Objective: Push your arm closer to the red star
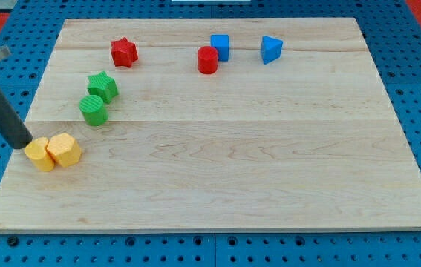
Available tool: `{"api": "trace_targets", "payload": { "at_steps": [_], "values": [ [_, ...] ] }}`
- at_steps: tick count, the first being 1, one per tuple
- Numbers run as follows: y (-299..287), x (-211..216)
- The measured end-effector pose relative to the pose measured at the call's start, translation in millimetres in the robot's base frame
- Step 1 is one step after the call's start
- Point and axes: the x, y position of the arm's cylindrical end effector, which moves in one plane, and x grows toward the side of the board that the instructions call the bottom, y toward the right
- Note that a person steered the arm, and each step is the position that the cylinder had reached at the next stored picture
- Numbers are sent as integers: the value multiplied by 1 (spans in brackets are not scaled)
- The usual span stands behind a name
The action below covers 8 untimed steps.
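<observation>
The red star (123, 52) lies near the board's top left. My dark rod comes down from the view's upper left, and my tip (23, 144) rests at the board's left edge, touching the left side of a yellow block (40, 154). A second yellow block (64, 149) sits against that one on its right. The red star is far up and to the right of my tip. A green star (103, 86) and a green cylinder (93, 110) lie between my tip and the red star.
A red cylinder (208, 60) touches a blue cube (220, 47) at the top middle. A blue triangular block (271, 49) lies to their right. The wooden board (255, 163) sits on a blue pegboard (2, 81).
</observation>
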Motion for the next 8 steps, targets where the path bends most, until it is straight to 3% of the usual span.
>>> {"api": "trace_targets", "payload": {
  "at_steps": [2, 7, 8],
  "values": [
    [-22, -60],
    [-18, -75],
    [-12, -109]
  ]
}}
